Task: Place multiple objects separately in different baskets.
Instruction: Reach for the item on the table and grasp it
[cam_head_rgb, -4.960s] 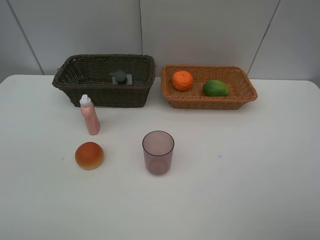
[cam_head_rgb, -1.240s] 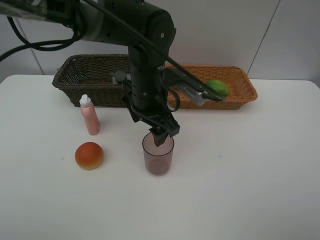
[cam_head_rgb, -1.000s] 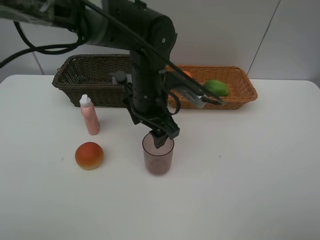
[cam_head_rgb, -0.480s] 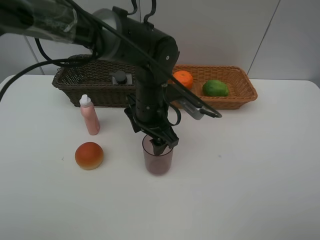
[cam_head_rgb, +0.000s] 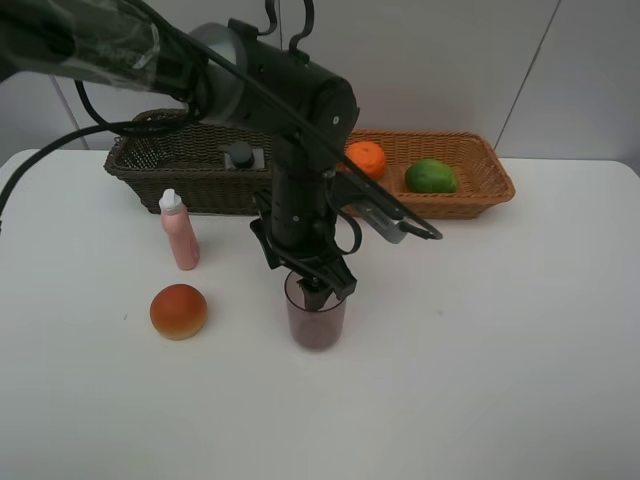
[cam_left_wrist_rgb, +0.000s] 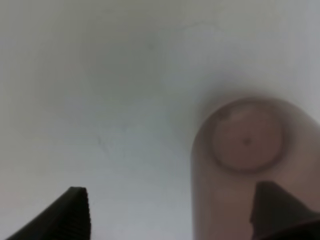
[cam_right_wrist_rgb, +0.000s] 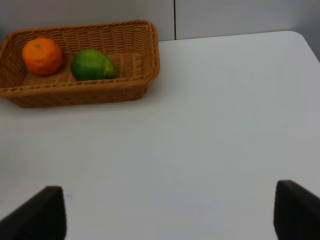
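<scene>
Holding the left claw in the purple cup: spread wide, one finger over the cup's mouth, the other outside its wall, clamping nothing. Leaves bare counter right of and in front of the cup, out to the edges. Crowds only the cup's left side: bun near, pink bottle just behind that. Keeps dark basket with grey box, and tan basket with orange and lime, well behind the cup. Holds right claw wide open, empty. Sits as deep in the cup as half a second ago; cup, bun, bottle unmoved.
</scene>
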